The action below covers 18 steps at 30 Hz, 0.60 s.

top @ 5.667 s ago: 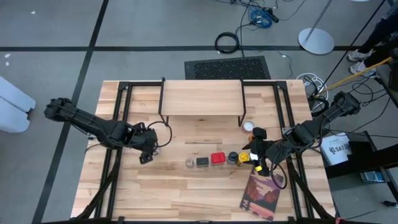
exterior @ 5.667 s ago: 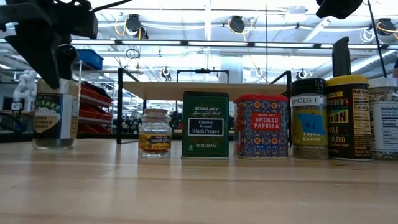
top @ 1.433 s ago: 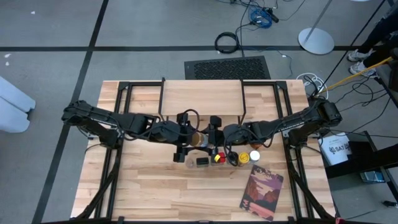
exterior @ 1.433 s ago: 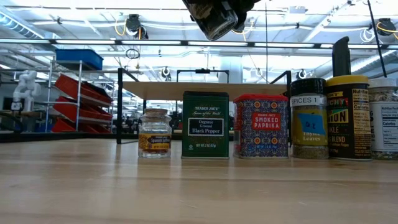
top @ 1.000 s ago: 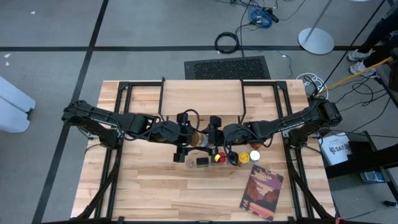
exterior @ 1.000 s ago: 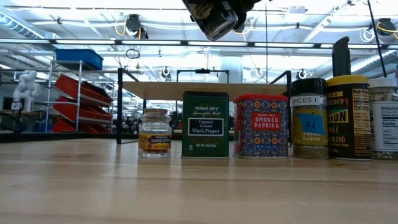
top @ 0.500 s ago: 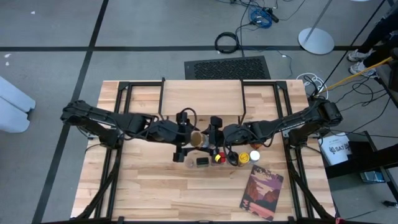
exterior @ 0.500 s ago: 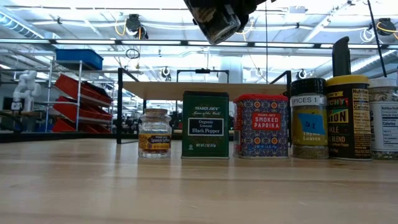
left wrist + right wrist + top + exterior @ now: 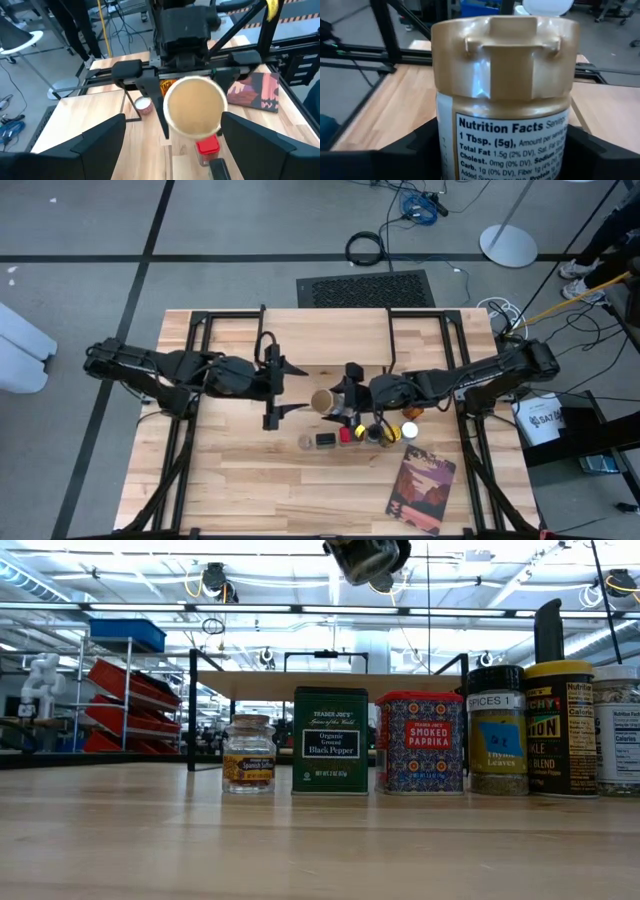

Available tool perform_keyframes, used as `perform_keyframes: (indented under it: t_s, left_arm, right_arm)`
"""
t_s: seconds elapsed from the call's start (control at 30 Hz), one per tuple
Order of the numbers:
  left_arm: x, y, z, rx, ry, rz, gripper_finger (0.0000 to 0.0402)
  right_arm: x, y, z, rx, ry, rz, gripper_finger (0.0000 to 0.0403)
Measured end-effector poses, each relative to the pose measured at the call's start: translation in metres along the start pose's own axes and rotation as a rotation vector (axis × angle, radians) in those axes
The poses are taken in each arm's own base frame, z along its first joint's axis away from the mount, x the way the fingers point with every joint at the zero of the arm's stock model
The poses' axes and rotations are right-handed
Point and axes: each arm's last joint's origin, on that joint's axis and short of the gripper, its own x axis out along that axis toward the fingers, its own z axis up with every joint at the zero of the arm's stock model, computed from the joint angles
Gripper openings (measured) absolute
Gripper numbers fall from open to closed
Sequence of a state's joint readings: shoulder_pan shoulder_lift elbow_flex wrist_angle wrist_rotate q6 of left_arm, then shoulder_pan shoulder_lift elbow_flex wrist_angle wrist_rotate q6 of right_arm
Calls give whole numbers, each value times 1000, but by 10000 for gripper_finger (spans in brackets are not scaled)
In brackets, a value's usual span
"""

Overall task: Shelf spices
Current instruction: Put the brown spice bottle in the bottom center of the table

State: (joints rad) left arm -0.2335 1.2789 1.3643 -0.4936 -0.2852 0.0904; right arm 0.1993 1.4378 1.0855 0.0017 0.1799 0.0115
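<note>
A tan-topped spice jar (image 9: 322,400) hangs above the table's middle with my right gripper (image 9: 342,397) shut on it; its round cap (image 9: 194,106) faces my left gripper. My left gripper (image 9: 288,389) stands open just left of the jar, with nothing between its fingers. Several other spices stand in a row on the table: a small glass jar (image 9: 248,753), a green black-pepper tin (image 9: 330,740), a red paprika tin (image 9: 419,742) and taller jars (image 9: 558,728). The shelf (image 9: 325,338) stands at the table's far middle on thin black legs. My right gripper pinches the jar's labelled body (image 9: 505,140) between its two fingers (image 9: 415,150), below the cap. The fingers come from the table's right, nearly level, and lie along the jar. The jar is lifted clear, lying over with its cap end toward the table's left.
A reddish picture-covered book (image 9: 420,490) lies flat near the table's front right. Black frame rails (image 9: 190,370) run along both sides of the table. Bare wood lies at the front left.
My left gripper has drawn back from the jar toward the table's left edge and risen, leaving a gap to the cap. The jar has stayed in my right gripper, which has shifted a little up and toward the right.
</note>
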Motion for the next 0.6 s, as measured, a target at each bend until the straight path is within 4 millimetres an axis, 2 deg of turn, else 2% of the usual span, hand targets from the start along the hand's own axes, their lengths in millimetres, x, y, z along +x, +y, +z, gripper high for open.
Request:
perform_keyframes:
  t_s: [0.23, 0.6]
  left_arm:
    - [-1, -7, 3, 0, -25, -21, 336]
    - [-3, -7, 5, 42, -34, 93, 336]
  right_arm:
    - [-21, 1, 14, 13, -57, 66, 273]
    - [-76, -13, 32, 18, -107, 76, 268]
